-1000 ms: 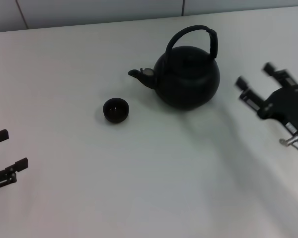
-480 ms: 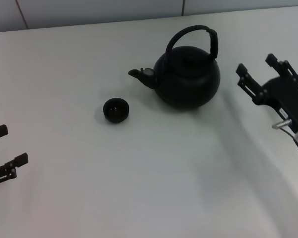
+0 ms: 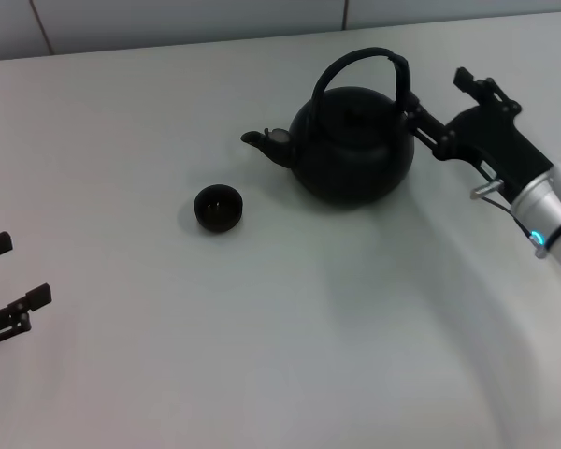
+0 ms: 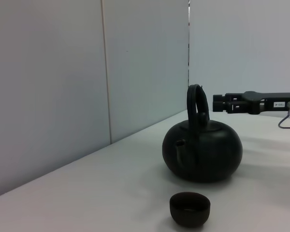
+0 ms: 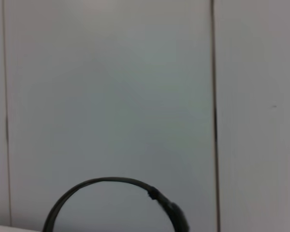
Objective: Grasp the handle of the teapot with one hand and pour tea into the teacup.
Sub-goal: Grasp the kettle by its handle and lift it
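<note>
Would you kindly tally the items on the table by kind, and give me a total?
Teapots: 1, the black teapot
Teacups: 1, the small dark teacup
Total: 2

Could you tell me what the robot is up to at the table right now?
The right gripper, open, is level with the handle of the teapot, on the side away from the spout, not yet gripping it. The teapot sits on the table, spout toward the teacup. The left gripper waits near the table's left edge.
</note>
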You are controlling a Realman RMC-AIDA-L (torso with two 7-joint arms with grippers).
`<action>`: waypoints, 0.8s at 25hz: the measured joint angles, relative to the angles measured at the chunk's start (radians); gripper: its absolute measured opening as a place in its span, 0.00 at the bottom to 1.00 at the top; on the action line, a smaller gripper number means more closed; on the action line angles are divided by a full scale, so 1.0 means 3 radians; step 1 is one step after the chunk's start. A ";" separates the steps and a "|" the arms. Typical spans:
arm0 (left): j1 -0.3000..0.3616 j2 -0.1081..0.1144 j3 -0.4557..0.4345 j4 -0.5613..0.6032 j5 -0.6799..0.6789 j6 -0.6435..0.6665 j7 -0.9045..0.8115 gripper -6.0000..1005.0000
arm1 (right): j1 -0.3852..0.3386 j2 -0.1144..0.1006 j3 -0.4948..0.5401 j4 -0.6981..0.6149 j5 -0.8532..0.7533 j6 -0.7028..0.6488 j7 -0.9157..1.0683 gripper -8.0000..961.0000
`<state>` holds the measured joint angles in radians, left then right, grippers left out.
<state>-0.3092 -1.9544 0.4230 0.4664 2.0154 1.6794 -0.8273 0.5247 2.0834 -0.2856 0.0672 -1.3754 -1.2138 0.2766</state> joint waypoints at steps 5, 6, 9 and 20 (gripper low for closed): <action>0.0006 0.0000 -0.0010 0.0000 -0.0012 0.0005 0.0001 0.80 | 0.0082 0.0003 0.0022 0.0002 0.0003 0.0098 0.0004 0.80; 0.0007 -0.0001 -0.0009 0.0000 -0.0020 0.0005 0.0001 0.80 | 0.0118 0.0003 0.0028 -0.0001 0.0009 0.0166 0.0004 0.79; 0.0009 0.0000 -0.0010 0.0000 -0.0042 0.0008 0.0002 0.80 | 0.0150 0.0002 0.0030 -0.0006 0.0012 0.0228 0.0005 0.79; 0.0003 0.0001 -0.0012 0.0000 -0.0050 0.0031 0.0002 0.80 | 0.0196 -0.0001 0.0032 -0.0010 0.0014 0.0322 0.0019 0.77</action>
<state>-0.3081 -1.9542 0.4193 0.4664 2.0002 1.6886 -0.8267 0.5835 2.0831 -0.2761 0.0641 -1.3712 -1.1171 0.2823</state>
